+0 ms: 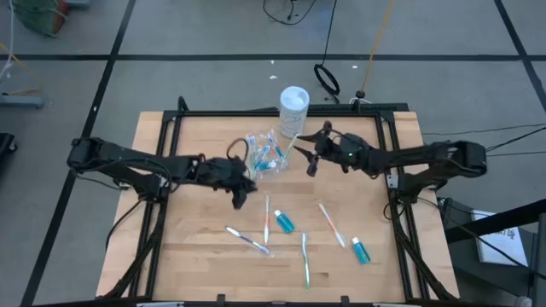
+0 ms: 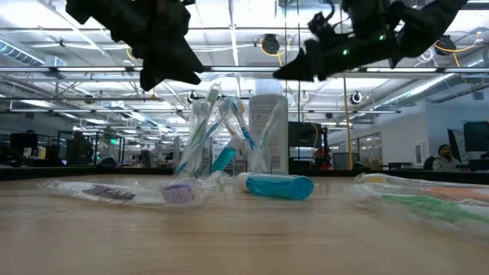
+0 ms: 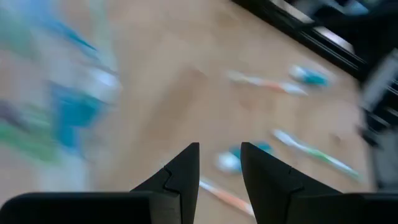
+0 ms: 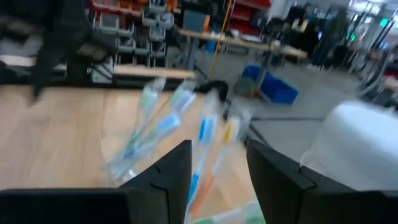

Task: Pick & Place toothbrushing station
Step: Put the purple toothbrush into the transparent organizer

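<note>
A small clear cup (image 1: 264, 155) stands on its base on the far middle of the table. It holds several pastel toothbrushes (image 4: 155, 124) and a blue tube upright. Several loose toothbrushes (image 1: 331, 223) and two blue toothpaste tubes (image 1: 283, 222) (image 1: 361, 250) lie flat on the near half of the table. My left gripper (image 1: 241, 194) hovers open at the cup's near left side, slanting down, with nothing between its fingers (image 3: 180, 174). My right gripper (image 1: 310, 162) hovers open just right of the cup, held level and pointing at it, above the table (image 2: 294, 72).
A taller white cylindrical container (image 1: 293, 109) stands right behind the cup at the table's far edge. A black frame (image 1: 256, 113) runs along the table's sides. The left part of the wooden table (image 1: 179, 239) has bare room.
</note>
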You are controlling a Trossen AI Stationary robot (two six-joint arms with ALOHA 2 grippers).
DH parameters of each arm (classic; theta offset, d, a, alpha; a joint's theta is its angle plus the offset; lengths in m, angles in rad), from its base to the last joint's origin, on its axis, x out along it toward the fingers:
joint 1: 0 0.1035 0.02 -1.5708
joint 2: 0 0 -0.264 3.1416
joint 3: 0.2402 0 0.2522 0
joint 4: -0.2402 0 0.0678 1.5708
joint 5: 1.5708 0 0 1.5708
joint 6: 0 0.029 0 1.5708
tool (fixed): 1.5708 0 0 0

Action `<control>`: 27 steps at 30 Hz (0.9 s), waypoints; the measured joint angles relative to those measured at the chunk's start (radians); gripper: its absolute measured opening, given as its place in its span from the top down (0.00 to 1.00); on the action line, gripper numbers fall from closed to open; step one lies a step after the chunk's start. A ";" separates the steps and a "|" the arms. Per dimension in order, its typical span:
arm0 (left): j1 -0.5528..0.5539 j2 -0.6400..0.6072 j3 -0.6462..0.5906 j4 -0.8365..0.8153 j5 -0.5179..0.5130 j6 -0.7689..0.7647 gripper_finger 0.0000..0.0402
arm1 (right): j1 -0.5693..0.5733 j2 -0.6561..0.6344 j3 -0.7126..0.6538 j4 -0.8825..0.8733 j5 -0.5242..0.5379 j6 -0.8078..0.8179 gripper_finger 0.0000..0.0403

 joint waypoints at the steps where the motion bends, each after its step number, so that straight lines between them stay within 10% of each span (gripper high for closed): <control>1: -0.024 0.014 0.000 0.009 0.022 -0.020 0.70 | 0.000 -0.029 0.000 -0.016 0.000 -0.009 0.63; 12: -0.329 0.313 0.000 0.395 0.088 0.047 0.70 | 0.000 -0.218 0.000 -0.066 0.002 -0.097 0.65; 19: -0.420 0.541 0.000 0.411 0.083 -0.042 0.70 | 0.000 -0.222 0.000 -0.075 0.003 -0.249 0.65; 27: -0.483 0.657 0.005 0.435 0.023 0.198 0.70 | 0.000 -0.222 0.000 -0.081 0.004 -0.269 0.65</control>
